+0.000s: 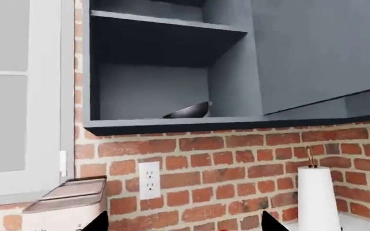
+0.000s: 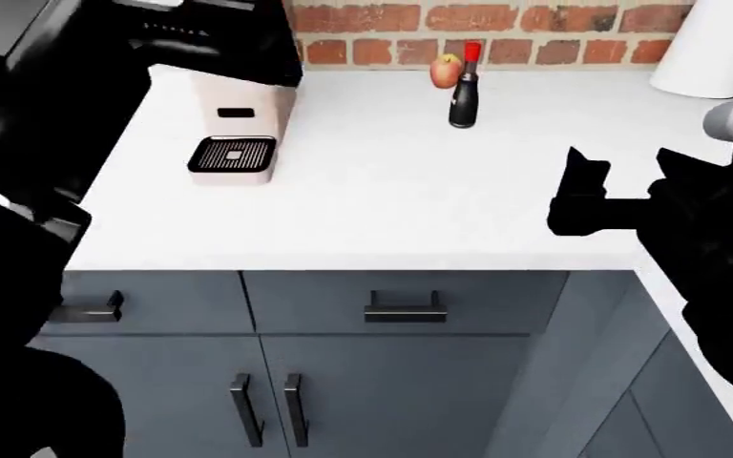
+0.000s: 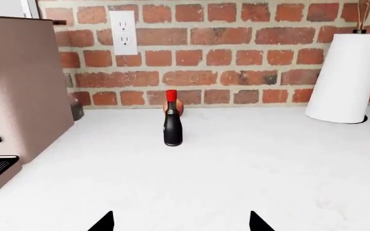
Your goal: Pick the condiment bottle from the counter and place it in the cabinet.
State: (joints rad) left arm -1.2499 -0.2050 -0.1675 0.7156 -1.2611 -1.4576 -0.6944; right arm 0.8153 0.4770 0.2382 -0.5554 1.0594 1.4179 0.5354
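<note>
Red brick wall (image 3: 236, 53) with an outlet (image 3: 123, 32), above dark grey base cabinets (image 2: 341, 382).

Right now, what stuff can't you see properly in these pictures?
- Apple: mostly hidden behind the condiment bottle in the right wrist view.
- Bottle's label: too small to read in any view.
- Left gripper: only two dark tips at the left wrist view's edge; hidden in the head view.
- Bowl in the cabinet: its base is hidden by the shelf lip.
- Paper towel roll: cut off by the head view's edge.

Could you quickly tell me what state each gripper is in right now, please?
Left gripper: open, holding nothing.
Right gripper: open, holding nothing.
</note>
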